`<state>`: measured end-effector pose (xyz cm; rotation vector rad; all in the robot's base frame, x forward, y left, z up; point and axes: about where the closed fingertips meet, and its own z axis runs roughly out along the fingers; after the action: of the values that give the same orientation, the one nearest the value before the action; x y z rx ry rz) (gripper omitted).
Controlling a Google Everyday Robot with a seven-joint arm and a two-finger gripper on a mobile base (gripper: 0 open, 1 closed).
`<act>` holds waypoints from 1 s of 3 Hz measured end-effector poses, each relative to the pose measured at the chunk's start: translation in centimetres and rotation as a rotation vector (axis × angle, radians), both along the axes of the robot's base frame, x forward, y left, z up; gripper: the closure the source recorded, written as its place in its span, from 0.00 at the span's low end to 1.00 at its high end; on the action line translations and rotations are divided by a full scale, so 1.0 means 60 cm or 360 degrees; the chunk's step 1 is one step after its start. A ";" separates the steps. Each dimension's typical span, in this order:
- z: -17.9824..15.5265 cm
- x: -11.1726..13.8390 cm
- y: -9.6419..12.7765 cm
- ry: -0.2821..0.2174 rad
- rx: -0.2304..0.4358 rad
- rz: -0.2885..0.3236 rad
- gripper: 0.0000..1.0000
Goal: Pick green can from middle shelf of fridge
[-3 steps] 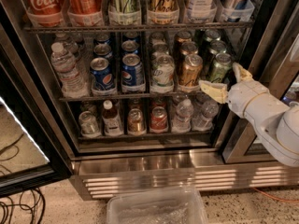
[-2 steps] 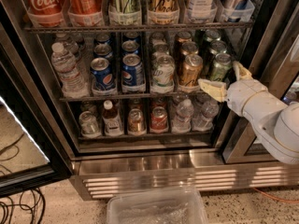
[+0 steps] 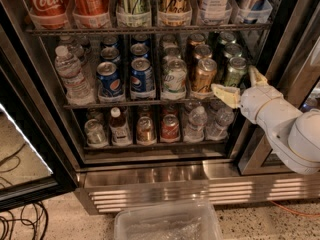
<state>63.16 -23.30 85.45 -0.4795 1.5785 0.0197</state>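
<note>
- The green can [image 3: 235,68] stands at the right end of the middle shelf [image 3: 125,103] in the fridge [image 3: 150,183], just beside a gold can [image 3: 204,75].
- My gripper [image 3: 233,80] sits right in front of the green can, low down.
- My jaws are spread wide and hold nothing.
- My white arm [image 3: 287,129] comes in from the right.
- A water bottle [image 3: 71,76] stands at the shelf's left end.

Looking down and inward from close before the fridge [image 3: 150,184], facing the middle shelf [image 3: 125,104]; showing the gripper [image 3: 242,86], fingers spread, at right beside that shelf.
</note>
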 end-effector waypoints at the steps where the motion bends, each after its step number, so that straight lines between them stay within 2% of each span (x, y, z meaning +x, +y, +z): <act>1: -0.002 0.000 -0.003 -0.0002 0.0017 -0.0005 0.26; 3: -0.008 0.017 -0.019 0.0000 0.0050 -0.0047 0.29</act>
<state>64.17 -24.45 84.94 -0.4318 1.5828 0.0221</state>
